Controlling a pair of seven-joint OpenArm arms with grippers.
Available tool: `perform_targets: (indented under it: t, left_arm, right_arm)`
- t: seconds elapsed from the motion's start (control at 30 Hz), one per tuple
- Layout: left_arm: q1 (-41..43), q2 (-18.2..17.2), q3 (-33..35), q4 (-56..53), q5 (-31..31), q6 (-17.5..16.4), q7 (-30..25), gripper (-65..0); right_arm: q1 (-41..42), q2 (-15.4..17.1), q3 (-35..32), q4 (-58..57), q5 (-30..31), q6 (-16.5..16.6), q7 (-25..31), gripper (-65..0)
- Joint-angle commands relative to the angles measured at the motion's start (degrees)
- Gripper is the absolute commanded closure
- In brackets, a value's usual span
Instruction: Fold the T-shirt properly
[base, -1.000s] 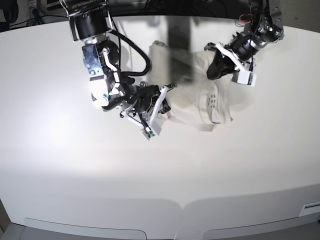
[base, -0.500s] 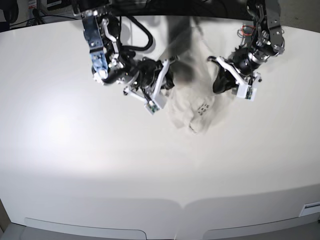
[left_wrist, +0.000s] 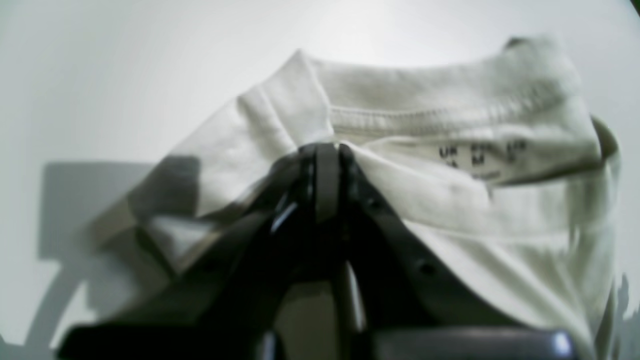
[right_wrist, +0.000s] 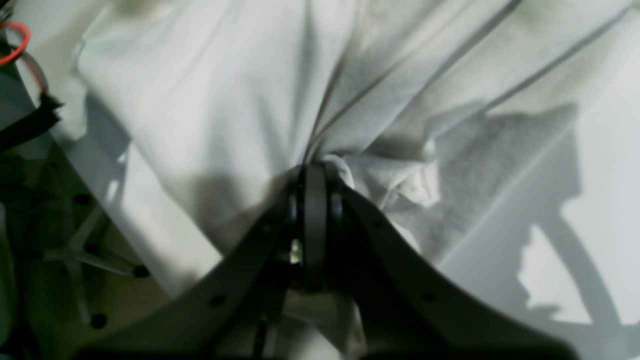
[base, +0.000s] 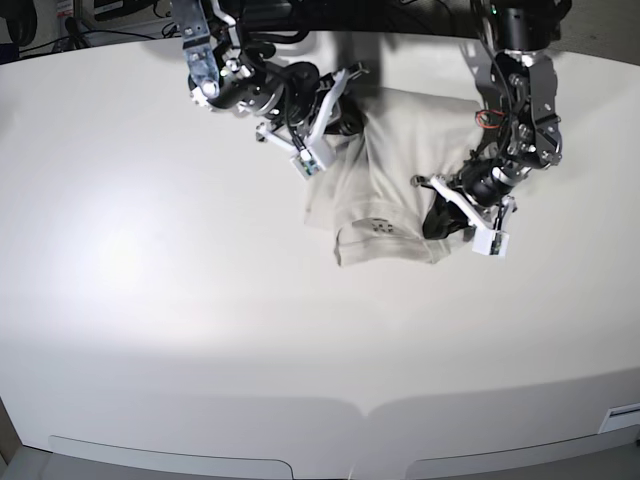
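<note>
The white table (base: 200, 320) fills nearly the whole base view, its curved near edge running along the bottom and its far edge along the top, where dark equipment sits behind. Wide bare surface lies open to the left, to the right and across the whole near half; both arms work crowded at the far middle.

The T-shirt (base: 385, 185) lies bunched between the two arms in that far-middle area, its far part close to the table's back edge and its collar end turned toward the near side, where the ribbed neck forms a rounded fold with a small printed label (base: 380, 226) on it.

The right gripper (base: 345, 125), on the base view's left, has its jaws pressed together on a gathered pinch of the shirt's cloth; in the right wrist view folds radiate out from that pinch (right_wrist: 320, 165). The left gripper (base: 437, 218), on the base view's right, is likewise clamped tight on cloth just beside the ribbed collar (left_wrist: 450, 95).

The left wrist view is soft and the label's print (left_wrist: 480, 152) cannot be read in full. The shirt's sleeves and hem cannot be told apart in the bunch, and both arms' upper links are cut off at the top edge.
</note>
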Motion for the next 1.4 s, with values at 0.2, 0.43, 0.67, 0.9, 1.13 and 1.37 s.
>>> perform_targets:
  t: [0.2,0.43,0.67,0.9,1.13,1.37]
  left_arm:
    - [0.07,-2.03,-0.07,6.03,-5.66,-2.25,8.55,0.0]
    - [11.78,-6.75,-0.07,26.36,-16.57,-2.72,10.08,0.0]
    - [26.40,-9.73,-2.86,38.01,-17.40,-2.58,2.64,0.0]
    - [33.16,-9.79,-12.22,38.47,-17.35,-2.72,2.49,0.0]
    - [43.60,-9.75,-20.41,38.47,-17.42,-2.72,3.78,0.0]
    - [55.93,-9.75,-24.72,38.45,-17.40,-2.72,4.07,0.0]
  right_arm:
    - [0.22,-0.50,0.42,0.57,-0.42,0.61,-0.61,0.0]
    - [0.31,-0.50,5.01,7.52,-0.37,0.61,-0.37,0.0]
    - [-1.60,-0.50,13.03,16.09,0.00,0.61,-2.01,0.0]
    - [-5.29,-0.50,21.51,20.87,7.67,2.02,-8.81,0.0]
    - [-11.54,-0.48,29.42,23.67,9.01,2.02,-14.60,0.0]
    - [-19.65,-0.48,36.68,29.31,9.99,2.02,-19.23,0.0]
